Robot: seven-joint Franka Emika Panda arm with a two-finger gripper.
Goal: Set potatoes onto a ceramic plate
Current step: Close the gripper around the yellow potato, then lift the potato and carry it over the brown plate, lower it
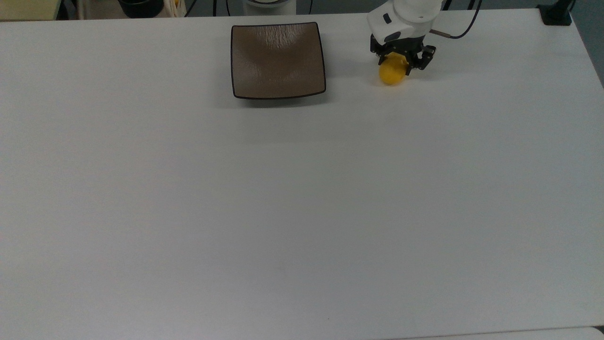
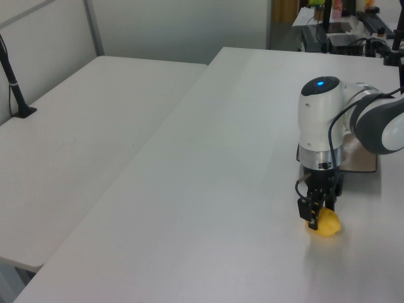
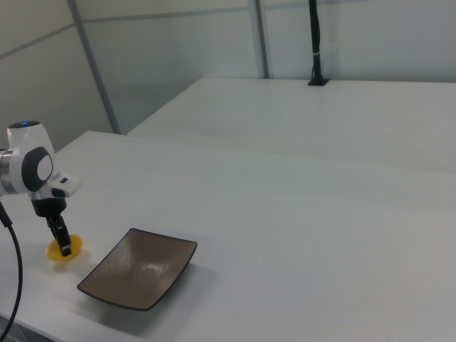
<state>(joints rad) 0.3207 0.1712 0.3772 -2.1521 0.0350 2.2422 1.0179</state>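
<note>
The yellow potato (image 1: 392, 75) lies on the white table, to the top view's right of the square brown ceramic plate (image 1: 277, 60), a short gap apart. My gripper (image 1: 395, 65) points straight down over the potato with its fingers pressed against both sides. In the left view the potato (image 2: 329, 225) rests on the table under the gripper (image 2: 319, 218), and the plate (image 2: 364, 159) lies partly hidden behind the arm. From the right view, the potato (image 3: 65, 254) sits at the left of the plate (image 3: 139, 269), with the gripper (image 3: 63, 245) on it.
A black clamp post (image 1: 557, 13) stands at the table's far right corner in the top view. A cable (image 1: 455, 32) trails from the arm. A second white table (image 2: 82, 145) adjoins at the left view's left. Wide bare tabletop (image 1: 302, 212) spreads toward the top view's bottom.
</note>
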